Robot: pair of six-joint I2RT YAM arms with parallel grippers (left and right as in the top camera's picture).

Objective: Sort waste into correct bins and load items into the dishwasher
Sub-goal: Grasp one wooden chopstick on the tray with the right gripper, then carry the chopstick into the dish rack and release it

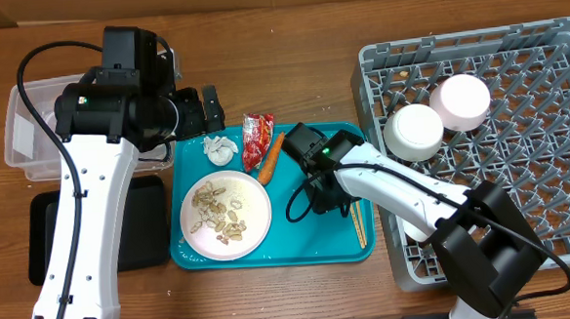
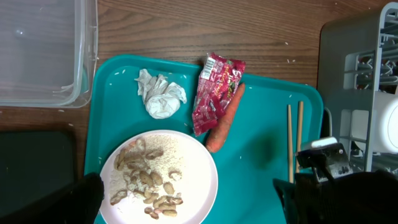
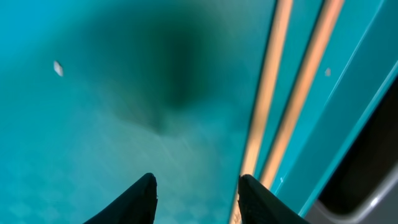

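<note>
The step in hand looks like picking up the pair of thin light wooden chopsticks (image 3: 280,93), lying side by side at the right edge of the large teal plastic tray (image 1: 314,241). The right tool (image 3: 198,182) sits low over the tray floor, fingers apart, the sticks just outside one finger. Next it must shift across to straddle them, then close. The left tool (image 1: 211,107) hovers over the tray's far edge, apart, empty.

Looks like a robotics lab staged as a kitchen. Shows a plain wooden bench (image 1: 289,52) bearing a cabled left arm (image 1: 88,219) and right arm (image 1: 394,188), beside a grey dish rack (image 1: 549,165), a teal tray (image 1: 309,241) with a plate (image 1: 255,202) of food scraps (image 1: 220,219), and a clear tub (image 1: 15,144).
</note>
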